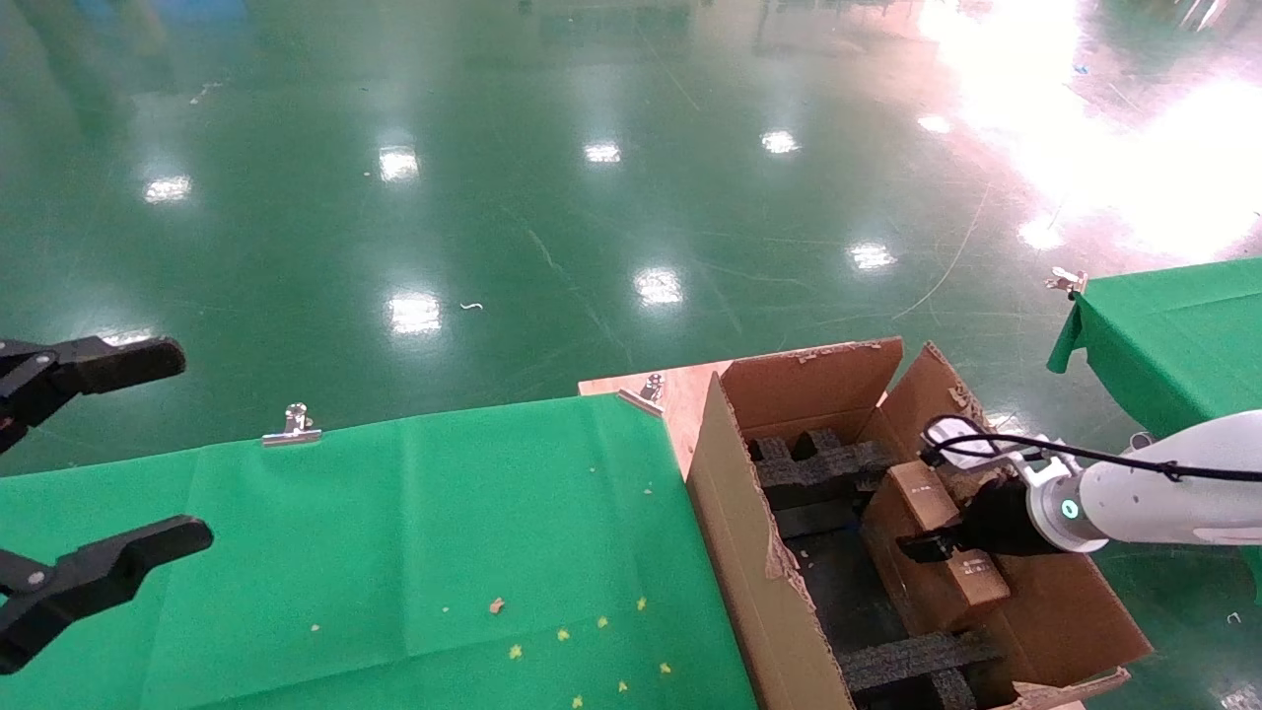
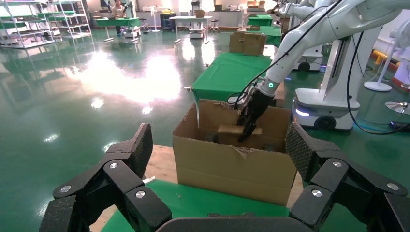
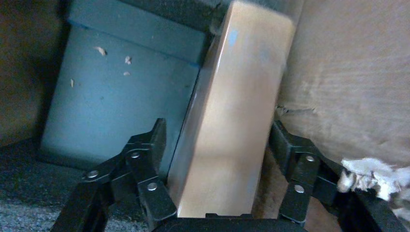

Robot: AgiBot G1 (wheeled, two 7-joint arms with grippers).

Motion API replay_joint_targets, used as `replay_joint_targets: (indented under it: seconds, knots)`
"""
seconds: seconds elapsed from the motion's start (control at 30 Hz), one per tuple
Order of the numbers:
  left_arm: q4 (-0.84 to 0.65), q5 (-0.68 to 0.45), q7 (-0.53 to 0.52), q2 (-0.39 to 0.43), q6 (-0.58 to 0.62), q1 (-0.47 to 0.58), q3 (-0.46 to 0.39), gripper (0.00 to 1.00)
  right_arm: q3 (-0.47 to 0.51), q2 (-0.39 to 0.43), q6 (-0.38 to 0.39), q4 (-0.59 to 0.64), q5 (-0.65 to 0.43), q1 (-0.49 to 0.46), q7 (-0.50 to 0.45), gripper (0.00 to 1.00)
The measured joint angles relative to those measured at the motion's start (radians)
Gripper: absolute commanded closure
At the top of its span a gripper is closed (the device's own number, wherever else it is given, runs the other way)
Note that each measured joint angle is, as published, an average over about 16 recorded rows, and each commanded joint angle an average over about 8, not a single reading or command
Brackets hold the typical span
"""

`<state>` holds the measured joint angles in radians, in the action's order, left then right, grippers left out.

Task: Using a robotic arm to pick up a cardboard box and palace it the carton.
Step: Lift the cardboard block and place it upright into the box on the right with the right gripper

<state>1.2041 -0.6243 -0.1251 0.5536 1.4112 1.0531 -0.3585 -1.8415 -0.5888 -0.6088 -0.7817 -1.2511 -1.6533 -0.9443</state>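
Note:
The large carton stands open at the right end of the green table, with black foam inserts inside. The small cardboard box lies tilted inside it, leaning against the right wall. My right gripper, on the white robotic arm, reaches down into the carton. In the right wrist view my right gripper is opening, with a finger to each side of the box. My left gripper hangs open and empty over the table's left edge. It faces the carton from a distance.
A green cloth covers the table, held by metal binder clips. A bare wooden corner shows beside the carton. A second green table stands at the far right. Shiny green floor lies beyond.

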Motion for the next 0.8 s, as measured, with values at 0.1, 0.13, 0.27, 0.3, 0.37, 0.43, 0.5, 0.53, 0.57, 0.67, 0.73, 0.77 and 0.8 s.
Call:
replay_joint_targets:
  seconds: [0.1,0.13,0.27,0.3,0.37,0.43,0.5,0.53,0.57,0.67,0.73,0.77,0.8]
  knots:
    - [0.000,0.000,0.000,0.000,0.000,0.000,0.000,0.00,0.006,0.013,0.008,-0.023,-0.007,-0.024,-0.001,0.00]
    - [0.000,0.000,0.000,0.000,0.000,0.000,0.000,0.00,0.010,0.018,0.012,-0.033,-0.009,-0.033,-0.001,0.00]
    - [0.000,0.000,0.000,0.000,0.000,0.000,0.000,0.00,0.027,0.043,0.032,-0.083,-0.016,-0.075,0.001,0.00]
    - [0.000,0.000,0.000,0.000,0.000,0.000,0.000,0.00,0.032,0.050,0.038,-0.100,-0.017,-0.087,0.002,0.00]
    - [0.000,0.000,0.000,0.000,0.000,0.000,0.000,0.00,0.046,0.066,0.050,-0.138,-0.015,-0.111,0.007,0.00]
    - [0.000,0.000,0.000,0.000,0.000,0.000,0.000,0.00,0.062,0.084,0.061,-0.183,-0.009,-0.135,0.013,0.00]
    - [0.000,0.000,0.000,0.000,0.000,0.000,0.000,0.00,0.081,0.103,0.071,-0.233,0.004,-0.156,0.024,0.00]
    - [0.000,0.000,0.000,0.000,0.000,0.000,0.000,0.00,0.091,0.113,0.074,-0.260,0.013,-0.166,0.030,0.00]
    - [0.000,0.000,0.000,0.000,0.000,0.000,0.000,0.00,0.101,0.123,0.076,-0.286,0.025,-0.175,0.037,0.00]
    - [0.000,0.000,0.000,0.000,0.000,0.000,0.000,0.00,0.135,0.152,0.075,-0.364,0.072,-0.193,0.064,0.00]
    - [0.000,0.000,0.000,0.000,0.000,0.000,0.000,0.00,0.156,0.169,0.070,-0.412,0.106,-0.202,0.082,0.00]
    - [0.000,0.000,0.000,0.000,0.000,0.000,0.000,0.00,0.167,0.178,0.066,-0.435,0.126,-0.205,0.092,0.00]
    - [0.000,0.000,0.000,0.000,0.000,0.000,0.000,0.00,0.178,0.186,0.062,-0.456,0.147,-0.207,0.101,0.00]
